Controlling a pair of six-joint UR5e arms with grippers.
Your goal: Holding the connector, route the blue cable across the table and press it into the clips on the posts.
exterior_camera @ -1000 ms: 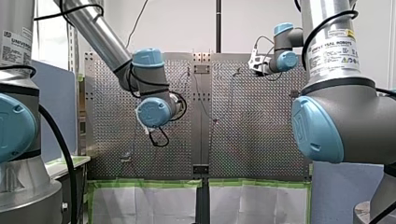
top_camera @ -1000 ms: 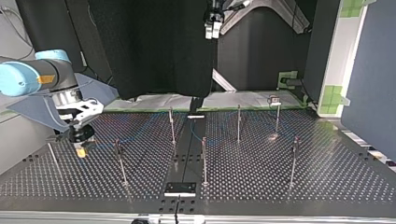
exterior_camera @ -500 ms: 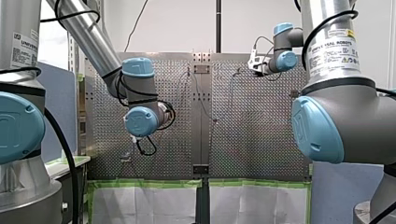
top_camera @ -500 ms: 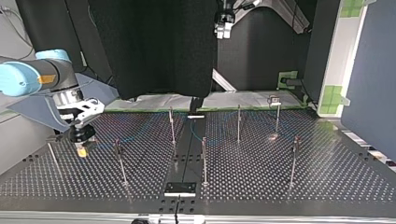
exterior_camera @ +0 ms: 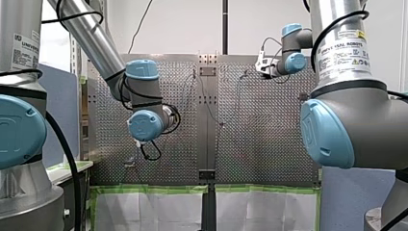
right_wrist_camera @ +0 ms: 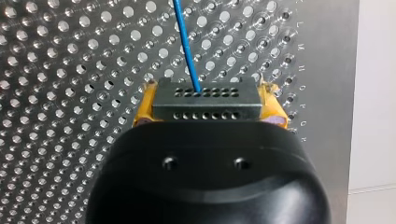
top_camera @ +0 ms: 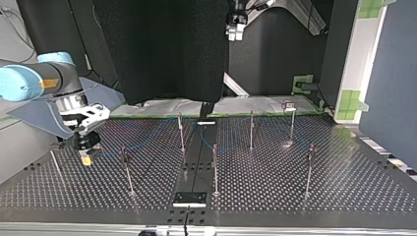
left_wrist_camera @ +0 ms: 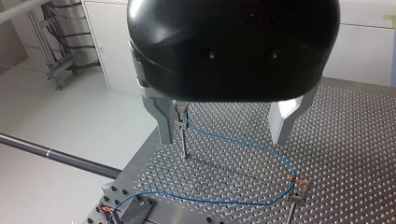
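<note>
In the right wrist view my right gripper (right_wrist_camera: pixel 208 122) is shut on the dark grey connector (right_wrist_camera: pixel 205 100), its yellow pads (right_wrist_camera: pixel 145 108) on either side. The blue cable (right_wrist_camera: pixel 186 44) leaves the connector over the perforated table. In the top view this gripper (top_camera: pixel 86 158) hangs low over the table at the left, beside a thin post (top_camera: pixel 127 169). My left gripper (left_wrist_camera: pixel 224 135) is open and holds nothing, high above the table (top_camera: pixel 235 32). Below it the cable (left_wrist_camera: pixel 243 144) runs from a clip on one post (left_wrist_camera: pixel 181 126) to a second post (left_wrist_camera: pixel 297 191) and on to a third (left_wrist_camera: pixel 135 210).
Several thin posts stand on the table (top_camera: pixel 319 201), among them one (top_camera: pixel 181 132) near the middle and one (top_camera: pixel 310 167) at the top view's right. A small plate (top_camera: pixel 189 198) lies at the near edge. A black panel (top_camera: pixel 167 49) hangs behind.
My left arm has swung toward the front view's left and a little lower, then stopped. In the top view its gripper has shifted slightly right. My right gripper has kept the connector.
</note>
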